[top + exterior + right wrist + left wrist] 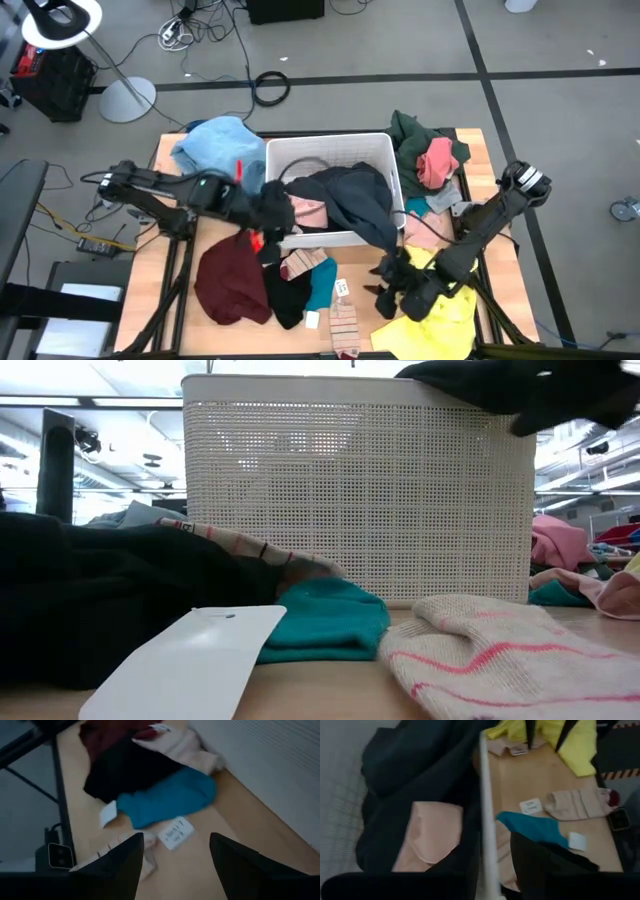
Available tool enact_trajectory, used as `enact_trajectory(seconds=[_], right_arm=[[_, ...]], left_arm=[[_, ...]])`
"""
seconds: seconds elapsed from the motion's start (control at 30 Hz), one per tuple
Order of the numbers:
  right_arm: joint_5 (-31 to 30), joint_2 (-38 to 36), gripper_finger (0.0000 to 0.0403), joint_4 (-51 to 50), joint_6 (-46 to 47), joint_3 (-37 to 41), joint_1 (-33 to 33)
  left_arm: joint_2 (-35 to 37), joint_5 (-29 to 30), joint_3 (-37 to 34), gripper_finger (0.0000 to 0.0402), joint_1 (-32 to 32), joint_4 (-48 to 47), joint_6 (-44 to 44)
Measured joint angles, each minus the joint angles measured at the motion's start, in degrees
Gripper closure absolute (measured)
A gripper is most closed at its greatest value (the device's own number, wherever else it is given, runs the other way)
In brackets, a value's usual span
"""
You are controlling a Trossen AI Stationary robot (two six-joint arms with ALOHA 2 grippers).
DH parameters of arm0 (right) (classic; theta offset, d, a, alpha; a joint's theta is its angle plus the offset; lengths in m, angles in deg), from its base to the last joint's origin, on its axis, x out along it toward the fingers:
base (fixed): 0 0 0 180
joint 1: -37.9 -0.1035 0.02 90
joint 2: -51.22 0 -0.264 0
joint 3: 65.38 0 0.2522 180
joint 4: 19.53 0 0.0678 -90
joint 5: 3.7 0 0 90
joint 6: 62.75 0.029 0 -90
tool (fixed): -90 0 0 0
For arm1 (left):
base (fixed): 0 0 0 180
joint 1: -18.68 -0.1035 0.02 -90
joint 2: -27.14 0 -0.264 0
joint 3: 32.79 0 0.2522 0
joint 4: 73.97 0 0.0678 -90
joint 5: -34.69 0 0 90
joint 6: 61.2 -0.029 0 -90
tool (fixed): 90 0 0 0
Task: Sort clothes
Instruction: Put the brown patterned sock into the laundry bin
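Clothes lie scattered over the wooden counter around a white mesh bin that stands near its middle; inside the bin a dark navy garment drapes over the front wall, with a pale pink piece beside it; a light blue garment is heaped just left of the bin, a dark green one and a pink one just right of it; in front of the bin lie a maroon garment, a black one, a teal one and a striped beige sock; a yellow garment sits at the front right corner; the left pincer hangs at the bin's front left corner, over the rim, and its fingers are partly apart; the right pincer hovers low over the counter in front of the bin, beside the yellow garment, its fingers well apart and empty, with a small white tag and the teal garment just ahead of them.
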Motion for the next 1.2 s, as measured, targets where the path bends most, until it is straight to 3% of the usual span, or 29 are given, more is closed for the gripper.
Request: enact_trajectory(seconds=[0.23,0.47,0.73,0.9,1.1,1.2], right_arm=[[7.94,5.09,0.0174,7.17,-8.31,-0.87,5.78],[17.18,12.02,0.0174,5.02,-13.75,-7.55,8.68],[26.7,21.49,0.0174,-9.91,-15.34,-19.27,10.39],[30.27,28.92,0.0174,-15.45,-17.83,-26.84,11.06],[31.89,35.86,0.0175,-19.1,-19.72,-33.13,11.81],[31.96,37.83,0.0205,-21.99,-20.47,-36.04,11.98]], left_arm=[[0.45,7.69,-2.88,0.0286,10.46,-0.14,5.57],[6.77,9.99,-18.43,0.0286,16.96,8.91,15.12],[14.76,10.4,-37.04,0.0286,19.0,24.0,22.46],[18.91,11.15,-45.12,0.0286,19.31,30.77,25.75],[19.97,11.36,-49.37,0.0286,19.61,36.65,26.2],[19.91,11.23,-49.81,0.0286,19.83,37.53,26.84]])
